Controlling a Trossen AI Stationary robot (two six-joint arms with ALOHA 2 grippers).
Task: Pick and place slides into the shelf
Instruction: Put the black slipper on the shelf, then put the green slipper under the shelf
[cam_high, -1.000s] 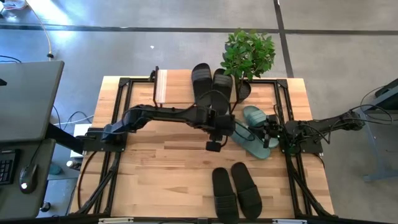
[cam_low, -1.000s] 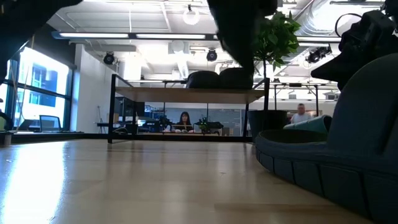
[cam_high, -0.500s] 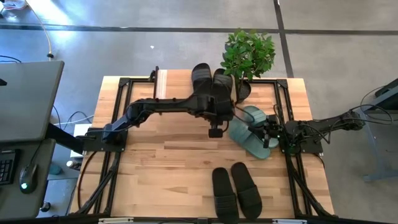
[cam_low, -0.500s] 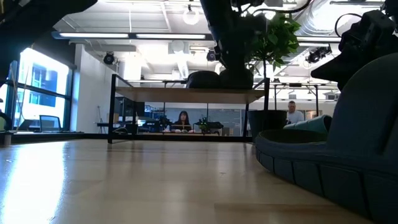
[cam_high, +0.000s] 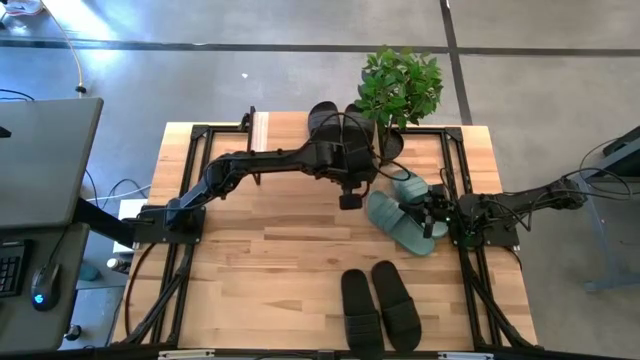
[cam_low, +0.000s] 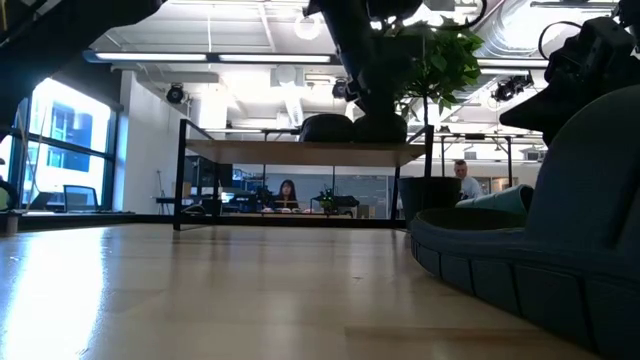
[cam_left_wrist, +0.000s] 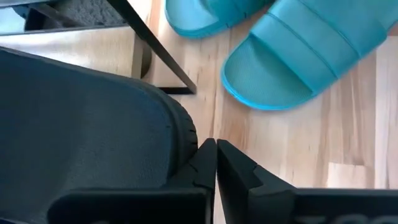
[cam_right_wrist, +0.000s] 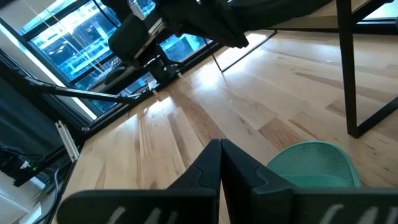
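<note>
While our left gripper (cam_high: 348, 192) hangs over the near edge of the shelf (cam_high: 262, 137), its fingers are pressed together, with nothing visibly pinched between the tips in the left wrist view; a black slide (cam_left_wrist: 87, 130) fills the space right beside them, and we cannot tell whether they touch it. Two black slides (cam_high: 338, 135) lie on the shelf under that arm. The green pair (cam_high: 400, 215) sits on the table just to the right of the gripper, one slide partly overlapping the other, and the second black pair (cam_high: 378, 305) lies side by side near the front edge, well apart from both arms. Our right gripper (cam_high: 432, 215) is held well above the right side of the table, over the green slides, fingers closed on nothing.

We judge these slides to be light, rubbery and somewhat flexible, with a matte surface that should not slip much. The wide strap looks like the best hold: pinching it across its arch, or clamping the sole's side edge near the middle, should keep a slide level. A hold at the toe or heel would likely let it droop or swing.
</note>
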